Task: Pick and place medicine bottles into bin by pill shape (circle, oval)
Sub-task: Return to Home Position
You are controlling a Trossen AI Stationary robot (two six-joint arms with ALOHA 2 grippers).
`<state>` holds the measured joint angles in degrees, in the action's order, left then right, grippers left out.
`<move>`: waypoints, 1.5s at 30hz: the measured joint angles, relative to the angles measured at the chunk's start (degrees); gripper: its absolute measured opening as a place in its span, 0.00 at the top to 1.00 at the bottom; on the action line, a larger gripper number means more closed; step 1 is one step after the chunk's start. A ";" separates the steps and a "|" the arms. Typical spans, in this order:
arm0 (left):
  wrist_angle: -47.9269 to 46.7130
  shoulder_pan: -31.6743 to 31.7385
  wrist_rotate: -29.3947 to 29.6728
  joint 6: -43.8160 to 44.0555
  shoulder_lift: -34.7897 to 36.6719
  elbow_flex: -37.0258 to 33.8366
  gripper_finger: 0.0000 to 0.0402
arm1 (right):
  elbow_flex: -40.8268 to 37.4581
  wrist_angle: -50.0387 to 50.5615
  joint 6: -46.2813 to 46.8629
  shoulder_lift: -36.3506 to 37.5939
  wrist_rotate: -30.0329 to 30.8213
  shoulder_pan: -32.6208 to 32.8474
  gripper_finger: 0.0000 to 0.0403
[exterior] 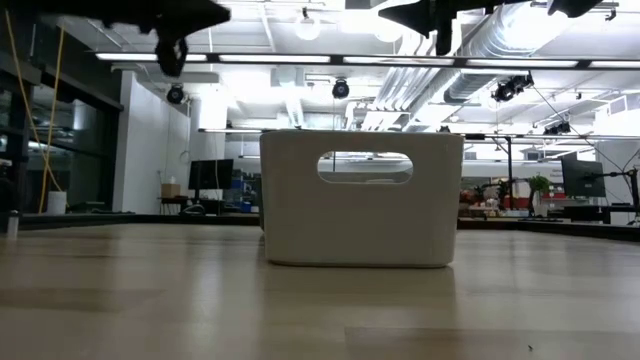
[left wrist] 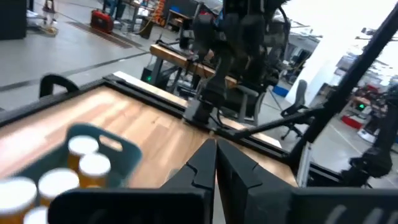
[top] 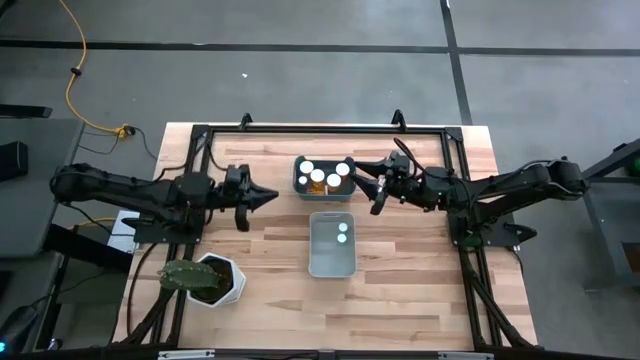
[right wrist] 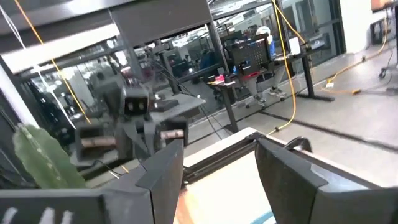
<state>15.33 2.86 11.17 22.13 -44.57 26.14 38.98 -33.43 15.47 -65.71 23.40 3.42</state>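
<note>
Both dark, jointed arms carry angular matte-black fingers.

The wooden table stands on a grey concrete floor crossed by dark lines. A yellow cable trails near one corner of the table. Beyond the table, long ceiling lights, silver ducts and desks with monitors fill an open workshop.

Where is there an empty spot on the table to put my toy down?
The table is bare right of the gray bin, and between that bin and the plant pot. It is crowded around the blue bin, where the left gripper and right gripper hover on each side.
</note>
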 joint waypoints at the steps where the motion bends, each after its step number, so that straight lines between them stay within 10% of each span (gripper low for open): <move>1: 1.01 -0.74 0.57 0.24 0.97 -1.82 1.00 | 0.00 0.00 1.13 0.00 0.00 0.00 0.52; 15: 4.37 4.34 -8.98 3.68 20.74 -18.90 1.00 | 0.00 1.04 6.13 0.00 0.42 -0.04 0.54; 25: -0.84 -0.75 -2.63 6.33 27.44 -20.78 1.00 | 0.00 2.75 7.07 0.01 -2.39 -0.04 0.95; 32: 4.12 -5.33 0.00 2.59 28.18 -25.56 1.00 | 0.00 5.76 11.31 0.02 -5.32 0.00 0.98; 45: -11.47 5.66 -16.99 -2.66 35.82 -25.33 1.00 | 0.00 7.87 13.02 0.02 -10.55 0.00 1.00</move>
<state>3.86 8.52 -5.82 19.48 -8.75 0.81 38.98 -25.56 28.50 -65.69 12.85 3.42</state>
